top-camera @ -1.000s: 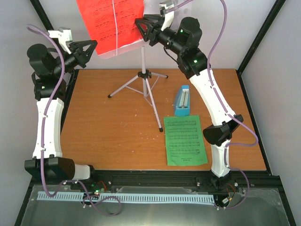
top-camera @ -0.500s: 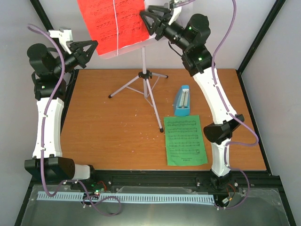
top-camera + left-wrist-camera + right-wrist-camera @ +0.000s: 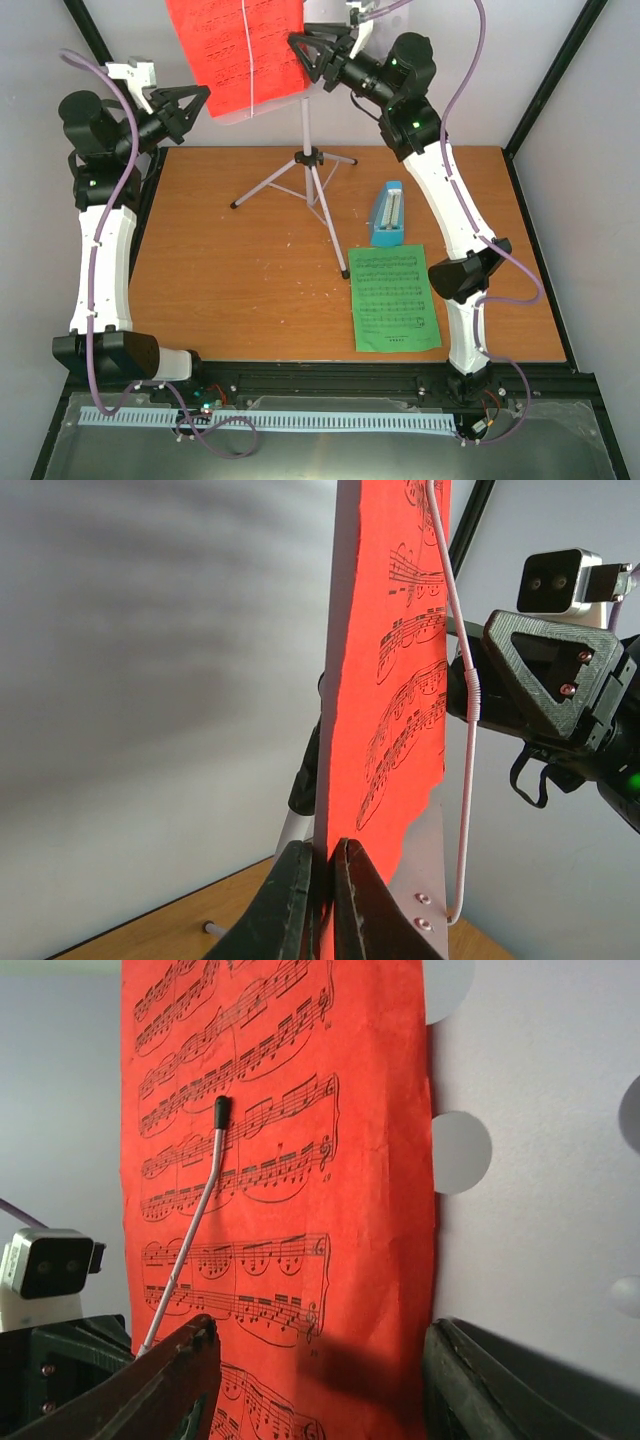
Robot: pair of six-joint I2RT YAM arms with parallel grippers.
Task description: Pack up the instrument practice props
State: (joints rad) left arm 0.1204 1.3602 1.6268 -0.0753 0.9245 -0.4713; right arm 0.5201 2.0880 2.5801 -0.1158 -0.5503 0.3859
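Observation:
The silver tripod music stand stands at the back of the table. Its grey perforated tray carries a red sheet-music page under a wire page holder. My left gripper is shut on the tray's left edge together with the red page; its fingers pinch both. My right gripper is open at the page's right edge, its jaws wide apart in front of the red page and tray. The blue metronome and green page lie on the table.
The tripod's legs spread over the brown tabletop. Black frame posts and white walls close in the sides. My right gripper also shows in the left wrist view.
My right gripper rose a little, then came back down and left to the red page's right edge, still open. The left arm, stand, metronome and green page have not moved.

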